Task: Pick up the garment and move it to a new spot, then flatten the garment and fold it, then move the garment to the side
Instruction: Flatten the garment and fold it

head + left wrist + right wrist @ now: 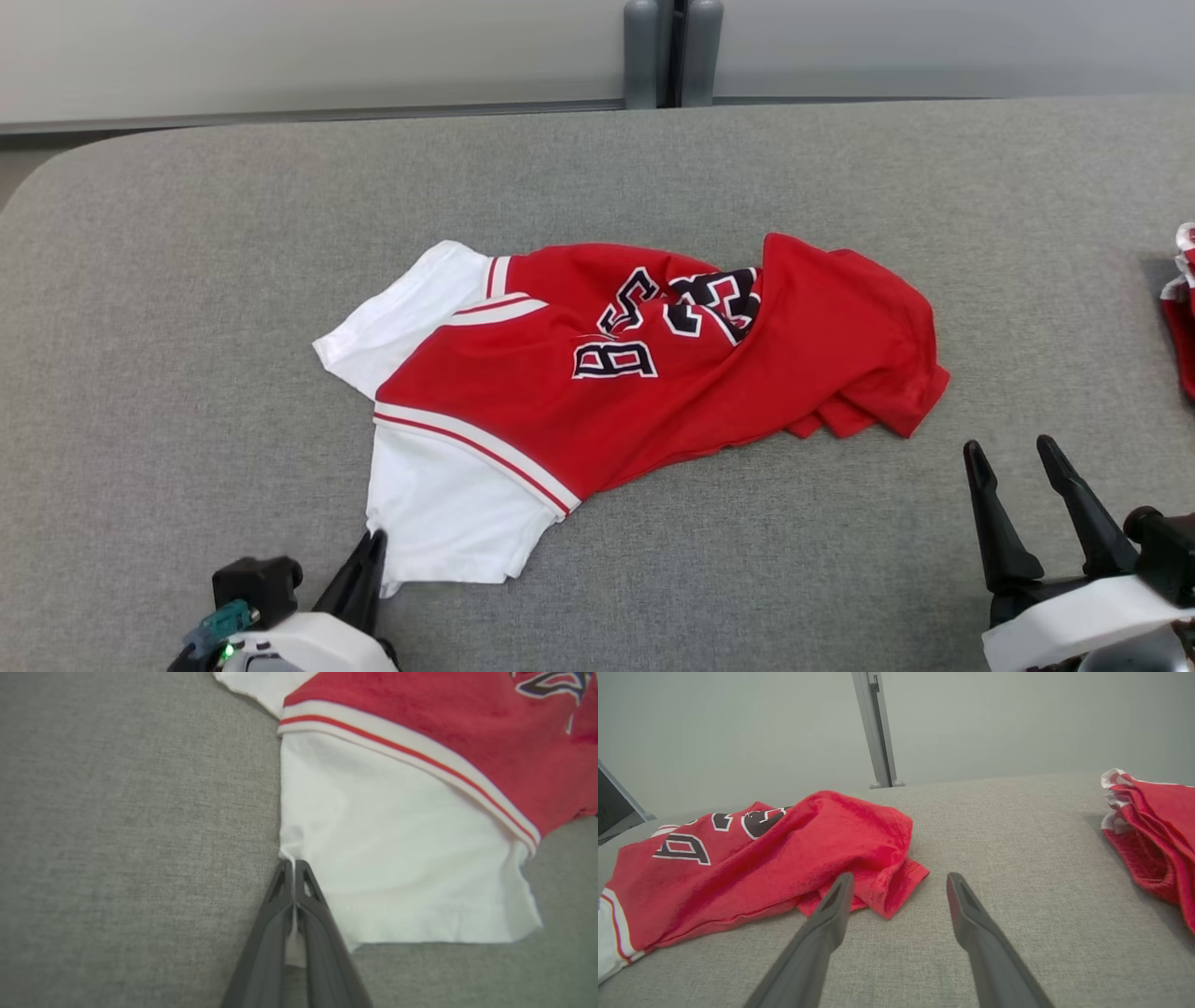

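**Item 1. Left gripper** (293,864): fingers pressed together, pinching the near corner of a white sleeve (397,858). A strip of white cloth shows between them.

**Item 2. Right gripper** (1008,446): jaws spread wide, holding nothing. It hovers over the table near the garment's red hem, apart from it.

**Item 3. Garment** (672,392): red jersey with white sleeves and red-and-white trim. It lies crumpled mid-table, its body bunched and lapped over itself toward the right.

**Item 4. Table** (187,280): grey cloth-covered surface.

**Item 5. Second red-and-white cloth** (1181,308): heaped at the table's right edge, well apart from the garment.

**Progress:** judged to be the very start. One corner is gripped and nothing is lifted; moving, flattening, folding and setting aside all remain.

**Markings:** black lettering (616,359) outlined in white runs across the chest and is creased. One character resembles a B, another an S. No whole word or brand label is legible.
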